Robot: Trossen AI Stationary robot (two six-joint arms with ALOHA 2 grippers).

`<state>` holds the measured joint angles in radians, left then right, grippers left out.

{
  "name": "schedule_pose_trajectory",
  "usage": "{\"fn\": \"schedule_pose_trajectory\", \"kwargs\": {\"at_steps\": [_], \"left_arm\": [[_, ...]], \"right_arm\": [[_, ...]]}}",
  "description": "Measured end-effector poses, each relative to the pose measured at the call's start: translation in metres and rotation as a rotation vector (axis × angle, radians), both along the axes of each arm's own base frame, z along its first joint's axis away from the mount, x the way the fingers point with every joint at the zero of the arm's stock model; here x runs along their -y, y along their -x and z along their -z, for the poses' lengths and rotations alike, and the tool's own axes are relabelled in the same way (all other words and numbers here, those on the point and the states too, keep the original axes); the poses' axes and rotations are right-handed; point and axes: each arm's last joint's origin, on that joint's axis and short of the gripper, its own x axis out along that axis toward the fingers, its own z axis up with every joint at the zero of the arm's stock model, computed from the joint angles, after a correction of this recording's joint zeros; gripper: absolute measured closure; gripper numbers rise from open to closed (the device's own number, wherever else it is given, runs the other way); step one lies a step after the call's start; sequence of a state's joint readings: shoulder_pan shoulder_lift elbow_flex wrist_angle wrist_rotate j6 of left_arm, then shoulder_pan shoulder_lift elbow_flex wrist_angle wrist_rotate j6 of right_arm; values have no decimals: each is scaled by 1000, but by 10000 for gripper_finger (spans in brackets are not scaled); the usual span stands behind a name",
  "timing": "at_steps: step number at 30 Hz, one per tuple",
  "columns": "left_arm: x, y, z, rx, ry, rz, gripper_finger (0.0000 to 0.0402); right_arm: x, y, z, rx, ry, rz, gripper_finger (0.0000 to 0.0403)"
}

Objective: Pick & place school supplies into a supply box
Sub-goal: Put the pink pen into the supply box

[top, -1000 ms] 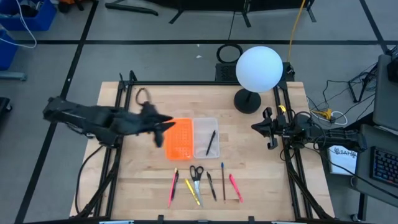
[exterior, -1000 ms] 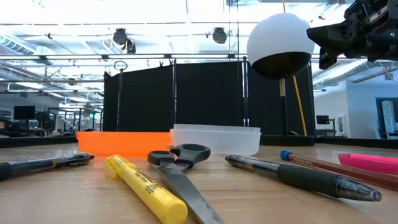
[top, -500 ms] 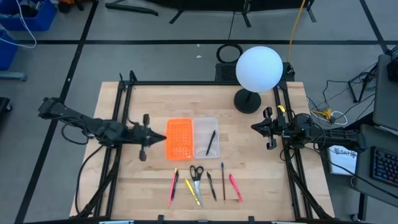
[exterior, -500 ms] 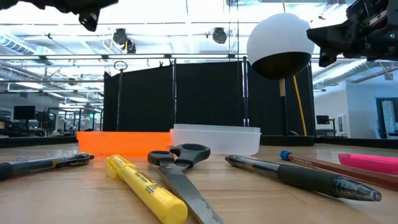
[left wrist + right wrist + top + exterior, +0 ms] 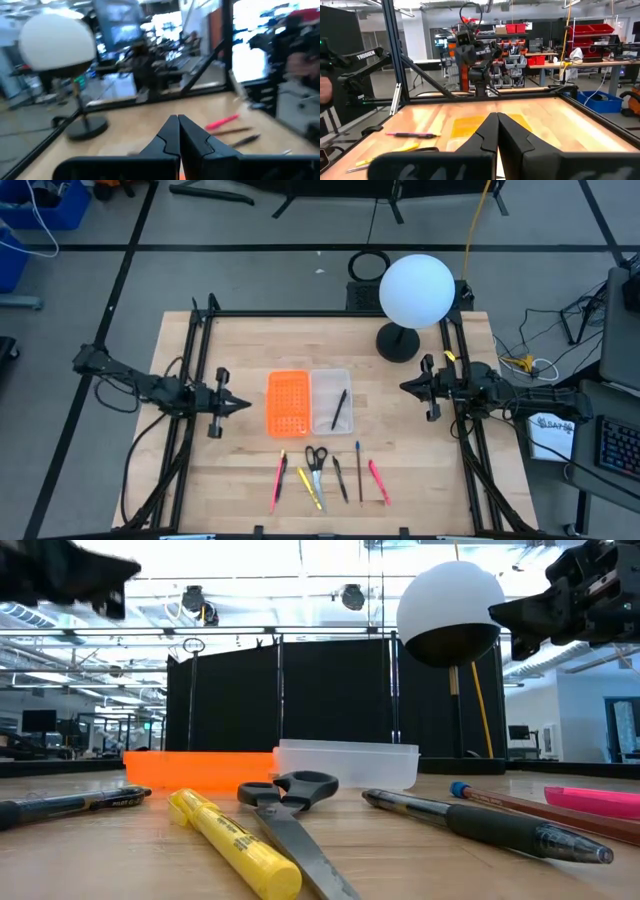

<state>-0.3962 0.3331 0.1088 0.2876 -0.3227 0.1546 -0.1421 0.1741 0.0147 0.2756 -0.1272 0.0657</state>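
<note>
The clear supply box lies mid-table with one black pen lying inside it. The other school supplies lie in a row near the front edge: a pink-red pen, a yellow marker, scissors, a black pen, a blue-tipped pencil and a pink highlighter. My left gripper hovers shut and empty, left of the orange perforated piece. My right gripper hangs shut and empty by the right rail.
A white globe lamp stands on a black base at the far right of the table. Black frame rails run along both sides. Bare wood lies between the box and each gripper.
My left gripper has drawn back from above the orange piece toward the table's left edge, and its fingers have come together with nothing in them. The pen in the box and the row of supplies have not moved.
</note>
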Motion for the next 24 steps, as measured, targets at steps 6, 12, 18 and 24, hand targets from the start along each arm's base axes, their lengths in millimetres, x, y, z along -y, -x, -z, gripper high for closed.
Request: {"fn": "schedule_pose_trajectory", "kwargs": {"at_steps": [6,12,18,24], "left_arm": [[-7,-1,23,-81,14,-55,400],[-9,0,37,-124,-16,-64,401],[-9,0,36,-109,-11,-65,401],[-9,-1,34,-88,38,-72,391]], "right_arm": [[0,-1,2,-20,-1,-3,403],[5,-3,8,-81,-21,152,403],[7,-5,12,-120,-42,206,403],[6,-7,14,-149,-52,167,403]]}}
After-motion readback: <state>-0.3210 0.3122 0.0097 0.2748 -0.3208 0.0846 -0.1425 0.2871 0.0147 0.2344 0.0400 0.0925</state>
